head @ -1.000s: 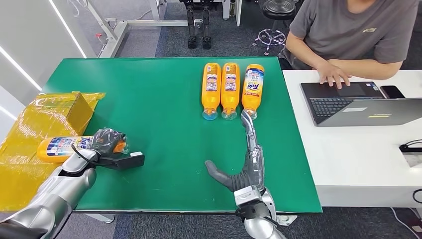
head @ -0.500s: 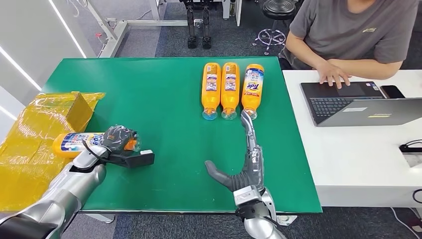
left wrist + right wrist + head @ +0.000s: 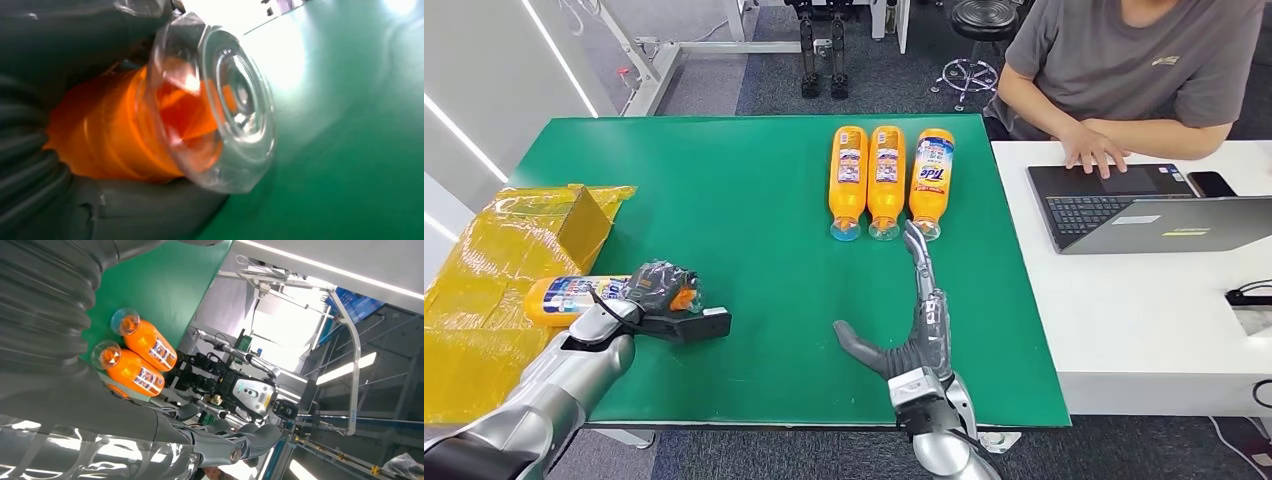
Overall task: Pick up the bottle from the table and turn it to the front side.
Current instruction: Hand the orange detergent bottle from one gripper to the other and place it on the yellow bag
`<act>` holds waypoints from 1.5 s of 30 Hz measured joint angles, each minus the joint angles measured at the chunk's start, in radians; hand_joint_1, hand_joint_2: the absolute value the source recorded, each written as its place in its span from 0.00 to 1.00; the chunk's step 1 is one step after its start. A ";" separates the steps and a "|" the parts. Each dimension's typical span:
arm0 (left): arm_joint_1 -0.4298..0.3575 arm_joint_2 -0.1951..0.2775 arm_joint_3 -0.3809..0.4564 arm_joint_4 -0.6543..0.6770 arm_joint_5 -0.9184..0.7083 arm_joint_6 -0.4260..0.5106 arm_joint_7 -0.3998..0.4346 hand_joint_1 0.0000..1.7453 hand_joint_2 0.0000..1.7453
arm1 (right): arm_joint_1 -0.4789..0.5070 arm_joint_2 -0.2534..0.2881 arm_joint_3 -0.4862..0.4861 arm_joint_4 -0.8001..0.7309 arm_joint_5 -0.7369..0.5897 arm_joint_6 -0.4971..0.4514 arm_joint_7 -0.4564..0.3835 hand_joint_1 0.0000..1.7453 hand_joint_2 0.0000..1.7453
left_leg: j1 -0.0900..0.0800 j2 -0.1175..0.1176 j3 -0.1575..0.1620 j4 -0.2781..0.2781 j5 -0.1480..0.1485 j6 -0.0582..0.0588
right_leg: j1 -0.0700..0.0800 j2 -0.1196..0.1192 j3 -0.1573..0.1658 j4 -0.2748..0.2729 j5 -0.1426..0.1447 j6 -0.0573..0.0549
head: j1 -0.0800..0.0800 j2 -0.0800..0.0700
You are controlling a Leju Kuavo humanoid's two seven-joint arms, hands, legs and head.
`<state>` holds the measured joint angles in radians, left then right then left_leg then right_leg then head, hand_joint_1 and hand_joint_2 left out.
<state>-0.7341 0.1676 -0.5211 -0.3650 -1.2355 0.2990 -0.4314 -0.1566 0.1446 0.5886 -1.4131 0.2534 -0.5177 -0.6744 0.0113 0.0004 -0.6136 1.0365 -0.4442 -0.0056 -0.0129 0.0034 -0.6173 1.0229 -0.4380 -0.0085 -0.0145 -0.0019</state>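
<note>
Bottle in question lay on its side at about eight o'clock on the green table, held by the left hand, whose fingers were wrapped round the neck end. Its orange body and printed label stretched out toward nine o'clock, over the edge of the yellow plastic-wrapped box at the table's left side. From the left wrist camera the clear cap showed end-on, orange behind it, with grey fingers closed around the neck and green table surface just beyond.

The right hand was at about five o'clock, holding nothing, its fingers spread wide: the thumb pointed toward nine o'clock and the long fingers reached up toward twelve. Their tips were well above the table, only overlapping in the head view the cap of the rightmost of three orange bottles lying side by side at about one o'clock, caps facing the robot. Two of those bottles appeared in the right wrist camera, resting on the green surface beyond the ribbed cover.

At three o'clock stood a white desk with an open laptop and a phone. A person in a grey shirt sat behind it with a hand on the keyboard.
</note>
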 joint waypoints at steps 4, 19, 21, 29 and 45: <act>-0.010 0.002 0.000 0.001 -0.002 -0.011 0.014 0.00 1.00 | -0.001 0.000 0.000 0.007 -0.008 -0.001 -0.005 0.00 1.00 | 0.000 0.000 0.001 0.000 0.000 0.000 | 0.000 0.000 0.001 0.000 0.000 0.000 | 0.000 0.000; -0.013 0.015 0.000 0.001 0.027 0.000 0.025 0.00 1.00 | -0.006 0.000 0.000 0.010 -0.014 -0.008 -0.005 0.00 1.00 | 0.000 0.000 0.002 -0.001 0.000 0.000 | 0.000 0.000 0.002 0.001 0.000 0.000 | 0.000 0.000; -0.013 0.018 0.000 0.001 0.031 -0.004 0.024 0.00 1.00 | -0.006 -0.001 0.000 0.010 -0.014 -0.013 -0.004 0.00 1.00 | 0.000 0.000 0.002 -0.001 0.000 -0.001 | 0.000 0.000 0.002 0.001 0.000 0.000 | 0.000 0.000; -0.013 0.038 0.009 0.002 0.068 -0.058 0.001 0.00 1.00 | -0.002 -0.010 0.000 0.010 -0.023 -0.037 -0.008 0.00 1.00 | 0.000 0.000 0.003 -0.001 0.001 -0.001 | 0.000 0.000 0.002 0.001 0.000 0.000 | 0.000 0.000; 0.053 0.139 0.105 -0.023 0.148 -0.075 -0.027 0.00 1.00 | 0.026 -0.023 -0.009 -0.024 -0.004 -0.031 0.004 0.00 1.00 | 0.000 0.003 0.016 -0.006 -0.002 -0.006 | 0.000 0.003 0.013 0.001 -0.002 -0.004 | 0.000 0.000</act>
<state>-0.6813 0.3068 -0.4156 -0.3876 -1.0870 0.2243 -0.4587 -0.1310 0.1214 0.5797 -1.4374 0.2496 -0.5483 -0.6701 0.0111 0.0033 -0.5972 1.0303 -0.4462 -0.0114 -0.0133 0.0063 -0.6045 1.0235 -0.4403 -0.0130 -0.0147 -0.0019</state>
